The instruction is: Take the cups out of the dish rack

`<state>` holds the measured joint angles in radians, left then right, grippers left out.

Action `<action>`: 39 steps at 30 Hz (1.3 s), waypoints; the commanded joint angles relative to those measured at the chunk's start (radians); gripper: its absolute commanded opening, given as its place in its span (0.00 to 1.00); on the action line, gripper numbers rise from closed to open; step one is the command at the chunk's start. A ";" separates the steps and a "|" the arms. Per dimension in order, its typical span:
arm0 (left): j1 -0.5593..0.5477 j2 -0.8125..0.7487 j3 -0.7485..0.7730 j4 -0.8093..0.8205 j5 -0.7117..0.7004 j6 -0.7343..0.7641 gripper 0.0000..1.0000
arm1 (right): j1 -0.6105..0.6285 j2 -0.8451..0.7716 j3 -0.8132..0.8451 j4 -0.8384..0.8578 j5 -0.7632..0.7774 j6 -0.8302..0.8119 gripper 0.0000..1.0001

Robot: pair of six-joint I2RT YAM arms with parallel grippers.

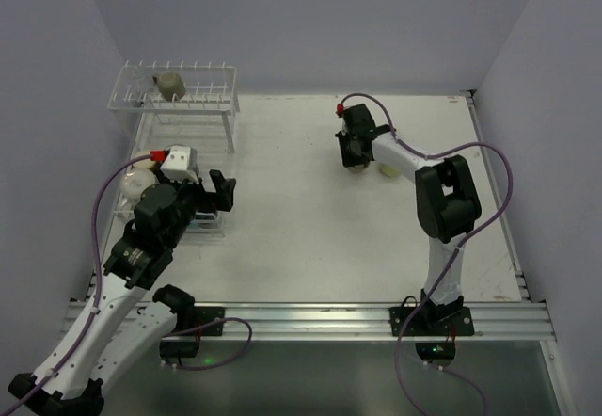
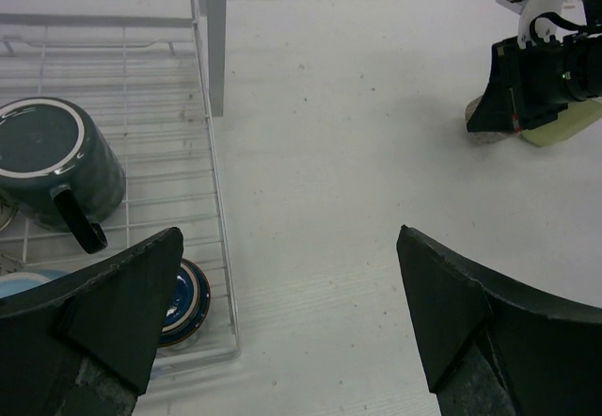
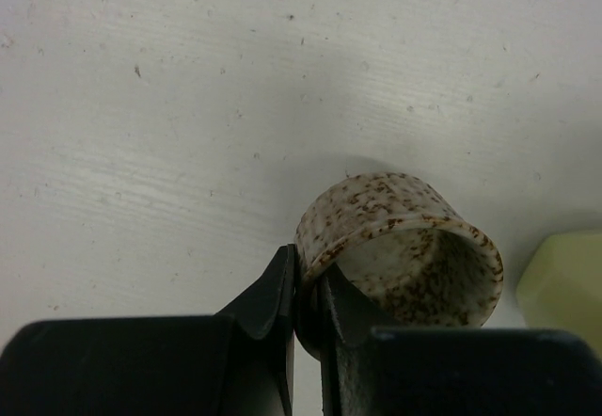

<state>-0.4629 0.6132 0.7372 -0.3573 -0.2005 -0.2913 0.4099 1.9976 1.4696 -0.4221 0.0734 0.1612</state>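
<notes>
Speckled brown-and-cream ceramic cup [image 3: 404, 237] sits at the upper centre of the top view, out of the white wire dish rack [image 1: 230, 105], with its wall pinched between the pressed-together fingers of the right gripper [image 3: 303, 280]. Whether its base rests on the white table [image 1: 301, 209] cannot be told. Judged step: setting this cup down. Recommended: bring the base flat to the surface, part the fingers only slightly, then lift straight out so the inner finger does not drag the rim. A pale yellow-green cup [image 3: 564, 280] stands just beside it at the right of the frame, so no sideways swing is advised. The left gripper [image 2: 290, 247] hangs spread wide and empty at the rack's right edge wire, above a dark grey handled mug [image 2: 52, 157]. Open table lies between the arms.
</notes>
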 commanded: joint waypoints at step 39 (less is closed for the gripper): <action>0.233 0.770 0.951 -0.198 -0.227 -0.069 1.00 | 0.116 -0.735 -0.537 0.419 -0.307 0.308 0.83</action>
<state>-0.2756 1.3125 1.5600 -0.4767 -0.3546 -0.3489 0.5266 1.2949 1.0042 -0.1017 -0.1940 0.4122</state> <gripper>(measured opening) 0.997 0.835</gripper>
